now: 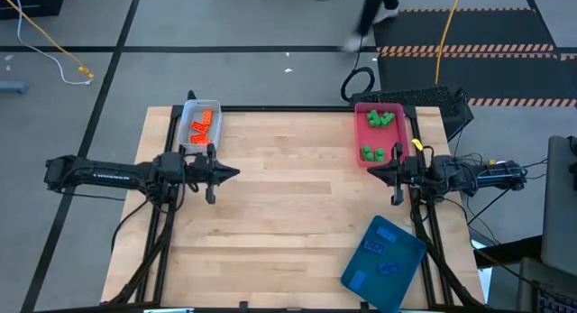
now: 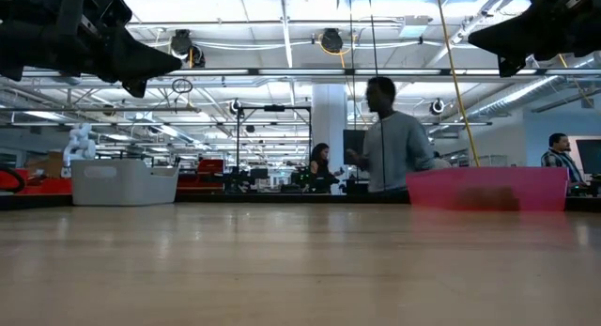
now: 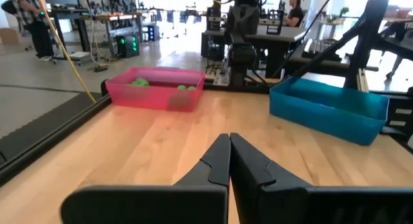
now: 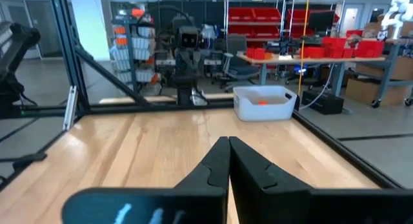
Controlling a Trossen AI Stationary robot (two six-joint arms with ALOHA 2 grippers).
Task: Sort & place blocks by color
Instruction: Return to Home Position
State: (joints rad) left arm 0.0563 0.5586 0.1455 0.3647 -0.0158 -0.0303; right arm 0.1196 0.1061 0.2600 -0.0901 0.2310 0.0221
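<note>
Orange blocks (image 1: 203,125) lie in the pale-blue tray (image 1: 190,133) at the far left corner. Green blocks (image 1: 380,120) sit in the pink tray (image 1: 360,137) at the far right. Blue blocks (image 1: 377,250) rest in the dark-teal tray (image 1: 407,257) at the near right. My left gripper (image 1: 236,172) hovers shut above the table's left side, pointing right, with its fingertips (image 3: 229,139) together. My right gripper (image 1: 370,171) hovers shut above the right side, pointing left, its tips (image 4: 228,141) closed. Neither holds anything.
The wooden table top (image 1: 288,214) lies bare between the two grippers and toward the near edge. A small yellow piece (image 1: 416,145) sits beside the pink tray. People (image 2: 387,138) stand and walk in the room beyond the far edge.
</note>
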